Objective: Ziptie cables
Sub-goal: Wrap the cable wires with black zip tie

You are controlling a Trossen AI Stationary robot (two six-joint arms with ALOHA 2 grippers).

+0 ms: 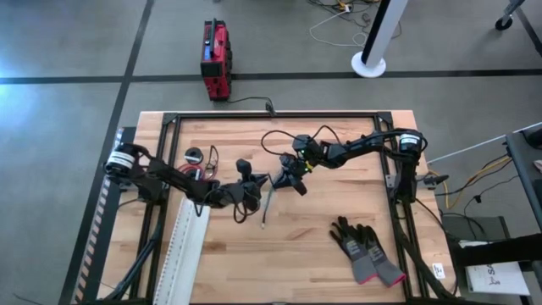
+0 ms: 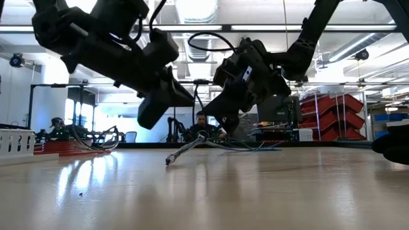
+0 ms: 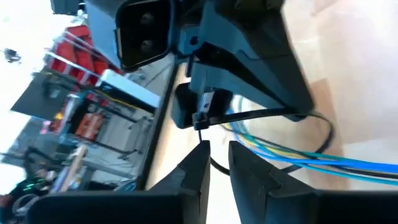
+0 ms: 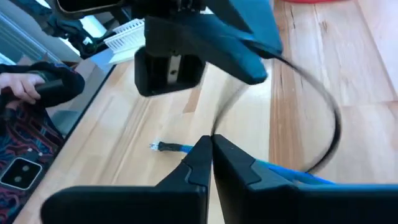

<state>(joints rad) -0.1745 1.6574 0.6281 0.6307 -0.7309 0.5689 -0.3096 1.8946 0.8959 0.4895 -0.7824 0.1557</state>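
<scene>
A bundle of blue, yellow and grey cables (image 3: 292, 155) lies on the table's middle (image 1: 268, 205), one end on the wood (image 4: 163, 147). A thin black strap (image 4: 323, 106) loops around it. My right gripper (image 4: 211, 142) is shut on that strap, and also shows in the high view (image 1: 281, 176). Facing it from the left, my left gripper (image 3: 217, 152) stands a little open (image 1: 259, 181). A black strand (image 3: 214, 165) runs into its gap; whether it touches I cannot tell. Loose black wire loops (image 1: 275, 140) and a small red and black coil (image 1: 200, 158) lie behind. My right gripper pinches the thin black strap (image 4: 216, 127) between its two fingers. The fingers come from the table's right, slanting down. From the fingers the strap arcs up and around the blue cables in a wide, slack loop, clear of the table.
A long white slotted strip (image 1: 188, 246) lies at the near left. A pair of dark gloves (image 1: 366, 251) rests at the near right. A red box (image 1: 216, 59) with a thick black cord stands on the floor beyond the far edge. A person's hand (image 4: 25, 84) shows off the table.
</scene>
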